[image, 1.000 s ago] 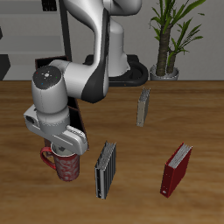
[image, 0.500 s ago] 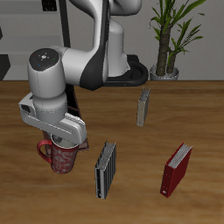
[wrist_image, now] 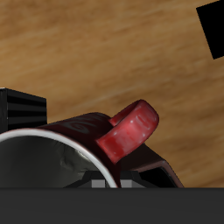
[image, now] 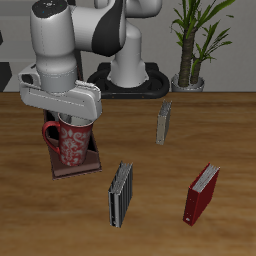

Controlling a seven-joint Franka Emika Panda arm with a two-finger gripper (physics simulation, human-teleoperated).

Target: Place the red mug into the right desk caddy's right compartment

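Observation:
The red mug point(image: 70, 142), with its pale floral pattern, hangs upright from my gripper point(image: 69, 121), which is shut on its rim. The handle point(image: 48, 134) sticks out sideways. The mug hangs just over the right desk caddy point(image: 88, 163), a dark maroon box of which only the near end shows under the mug and arm. Its right compartment is hidden, so I cannot tell which cell lies beneath. In the wrist view the red handle point(wrist_image: 131, 131) and the whitish rim point(wrist_image: 39, 140) fill the frame above the wooden table.
A grey book point(image: 121, 193) stands near the front of the table. A thin grey book point(image: 164, 122) stands upright farther back. A red book point(image: 201, 194) stands near the front edge. A potted plant point(image: 189, 45) is at the back.
My gripper has risen and moved back from the table's front with the red mug. The mug has come off the table and now hangs over the maroon caddy.

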